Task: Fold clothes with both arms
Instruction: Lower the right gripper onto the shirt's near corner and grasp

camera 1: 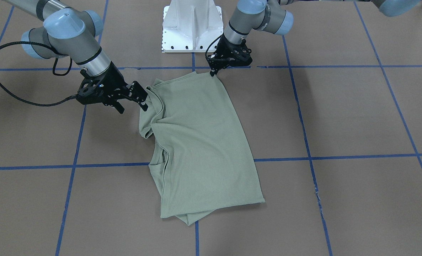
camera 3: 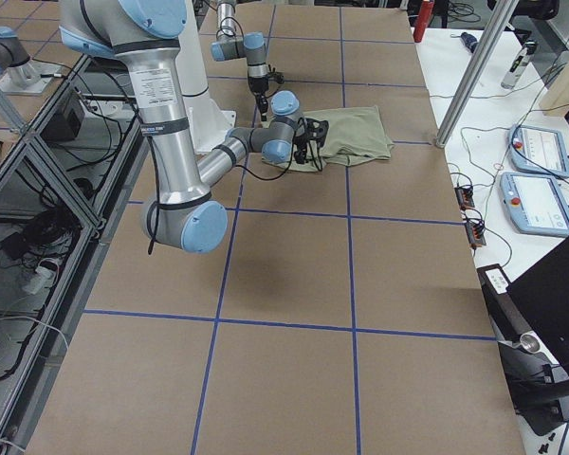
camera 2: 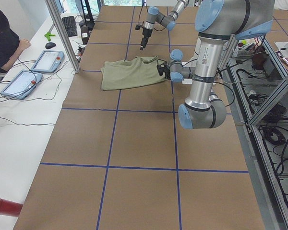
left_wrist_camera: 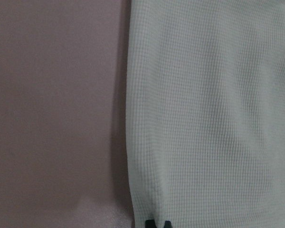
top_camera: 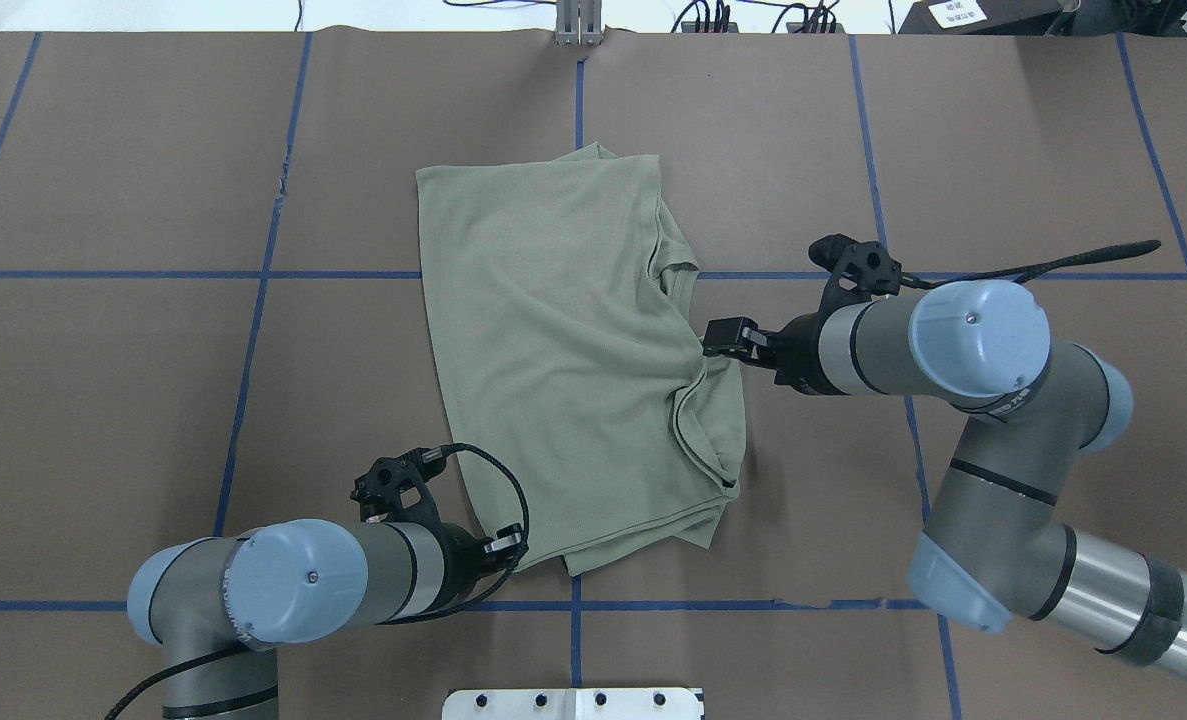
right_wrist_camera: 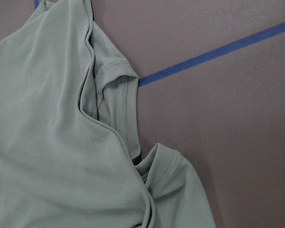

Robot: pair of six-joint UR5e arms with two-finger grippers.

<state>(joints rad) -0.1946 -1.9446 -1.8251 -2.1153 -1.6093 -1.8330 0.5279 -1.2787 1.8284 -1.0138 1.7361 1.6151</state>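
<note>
Fold step, by the looks. Got the shirt (top_camera: 553,330) lying on the table (camera 1: 356,113) just out front of the pedestal (camera 1: 192,25), already doubled into one long panel. Got the left gripper (camera 1: 213,72) pinched shut on the shirt corner nearest the pedestal, tips close together right at the knit edge in the wrist view. Not so the right gripper (top_camera: 706,350): looks wide open, still up in the air by the ribbed side edge a bit farther from the pedestal, with wrinkles fanning out from that spot. Can't see the tips in its own wrist view though, so treat that as a best guess.

To do this bit well: once the right gripper has hold too, raise both grips together at matching height, keep the cloth between them lightly taut, then carry that end away from the pedestal and over the far end. Go slow to avoid dragging the loose layers underneath. Line up with the far hem before lowering, and let go only once flat. Mind the bunched ribbed bit by the right gripper, likely to crumple.

Runs lengthwise away from the pedestal, slanting slightly toward the left gripper's side at the far end. Can't tell which end points neck-first; no tag showing anywhere.
</note>
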